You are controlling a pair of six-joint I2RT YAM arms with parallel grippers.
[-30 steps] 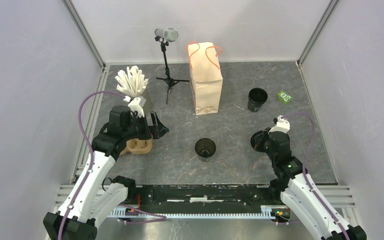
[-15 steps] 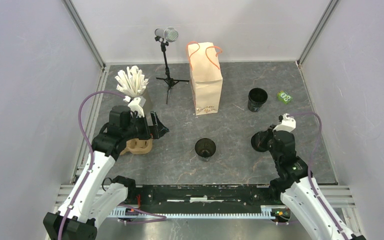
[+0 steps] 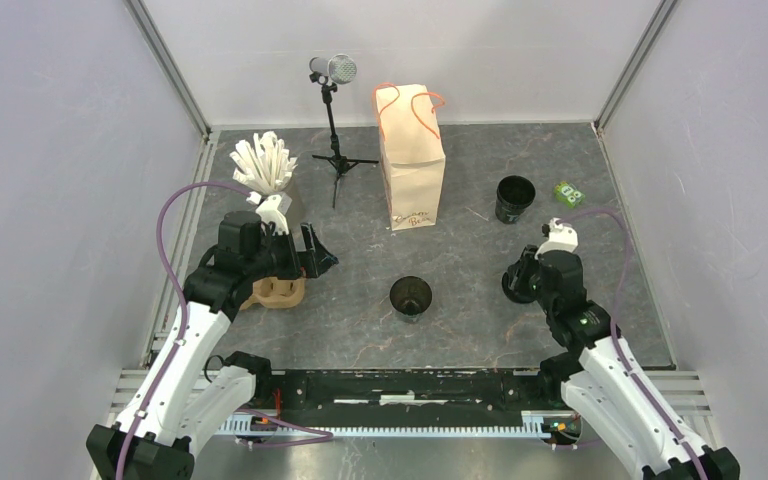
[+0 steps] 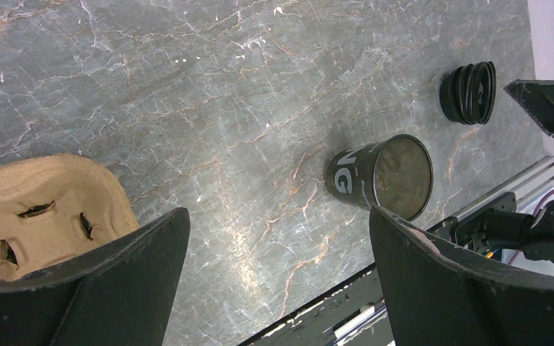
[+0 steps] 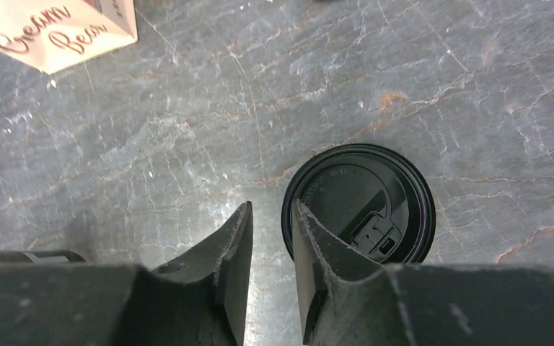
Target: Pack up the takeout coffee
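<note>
The black cup (image 3: 411, 296) stands upright, mouth up, by the near edge of the table (image 3: 360, 330); its lid (image 5: 364, 205) lies flat nearer the right edge. Only the right wrist view shows the right gripper (image 5: 270, 209) barely parted, empty, over the lid's rim; left gripper (image 4: 278, 216) wide, empty
</note>
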